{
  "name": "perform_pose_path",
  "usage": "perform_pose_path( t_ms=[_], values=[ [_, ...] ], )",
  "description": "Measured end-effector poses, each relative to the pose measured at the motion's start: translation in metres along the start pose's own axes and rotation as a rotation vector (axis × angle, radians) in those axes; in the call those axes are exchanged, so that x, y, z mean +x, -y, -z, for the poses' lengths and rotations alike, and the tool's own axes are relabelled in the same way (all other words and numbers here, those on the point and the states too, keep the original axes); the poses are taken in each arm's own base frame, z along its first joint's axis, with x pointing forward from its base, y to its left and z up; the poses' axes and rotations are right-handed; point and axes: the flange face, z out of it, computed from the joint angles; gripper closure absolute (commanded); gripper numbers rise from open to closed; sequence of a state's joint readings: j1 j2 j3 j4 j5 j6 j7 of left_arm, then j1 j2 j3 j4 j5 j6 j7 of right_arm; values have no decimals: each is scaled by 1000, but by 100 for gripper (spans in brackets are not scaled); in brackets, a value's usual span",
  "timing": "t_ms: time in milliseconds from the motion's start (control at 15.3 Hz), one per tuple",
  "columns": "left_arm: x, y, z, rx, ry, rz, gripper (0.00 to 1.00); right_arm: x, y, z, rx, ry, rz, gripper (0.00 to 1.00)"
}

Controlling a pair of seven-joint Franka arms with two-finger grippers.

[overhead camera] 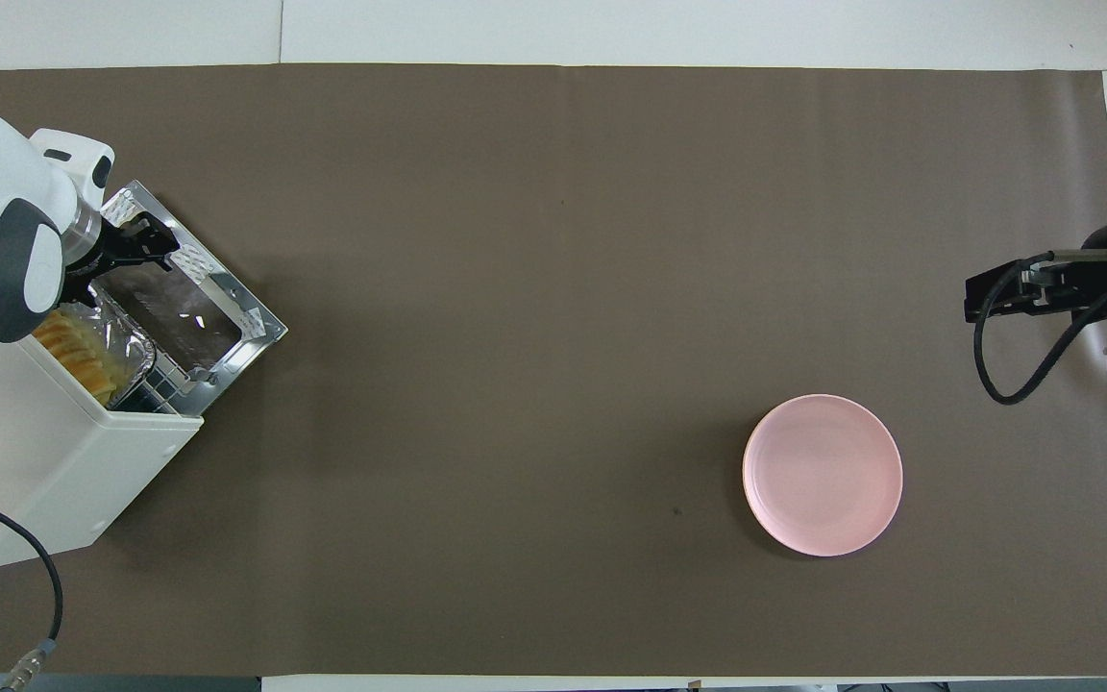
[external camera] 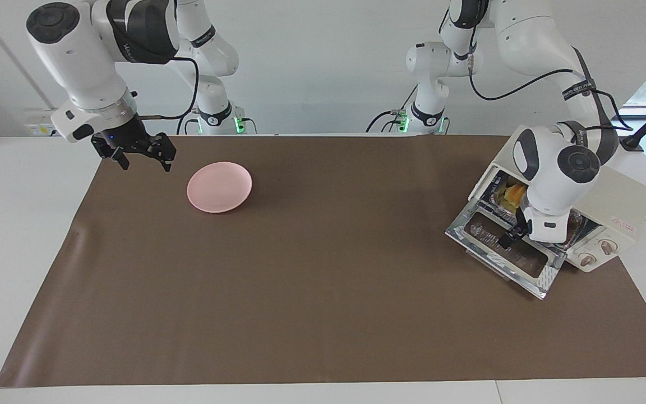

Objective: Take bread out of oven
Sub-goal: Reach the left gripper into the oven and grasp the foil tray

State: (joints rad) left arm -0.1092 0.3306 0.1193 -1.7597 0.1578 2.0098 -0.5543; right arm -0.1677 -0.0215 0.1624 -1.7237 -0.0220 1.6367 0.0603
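The cream-white oven (external camera: 620, 207) stands at the left arm's end of the table, and also shows in the overhead view (overhead camera: 44, 461). Its glass drop door (external camera: 530, 264) lies open and flat. The golden bread (external camera: 512, 194) sits in a crinkled foil tray (overhead camera: 126, 332) at the oven's mouth, and the bread also shows from above (overhead camera: 73, 351). My left gripper (external camera: 511, 235) hangs low over the open door just in front of the tray, open and holding nothing; from above it is over the door (overhead camera: 148, 245). My right gripper (external camera: 142, 160) waits open in the air at the right arm's end (overhead camera: 971, 296).
A round pink plate (external camera: 219, 187) lies on the brown mat toward the right arm's end, near the robots; it also shows from above (overhead camera: 823, 475). The oven's power cable (overhead camera: 44, 596) trails off behind the oven. Two pinkish knobs (external camera: 598, 252) face out beside the door.
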Motion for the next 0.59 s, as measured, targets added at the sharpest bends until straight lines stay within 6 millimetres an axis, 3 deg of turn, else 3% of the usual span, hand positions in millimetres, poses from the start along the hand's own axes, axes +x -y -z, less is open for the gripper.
perform_pose_path(
  t_ms=[261, 587],
  values=[
    [3, 6, -1, 13, -7, 1, 31, 0, 0, 0, 0, 0, 0, 0],
    [2, 5, -1, 14, -7, -1, 51, 0, 0, 0, 0, 0, 0, 0]
  ],
)
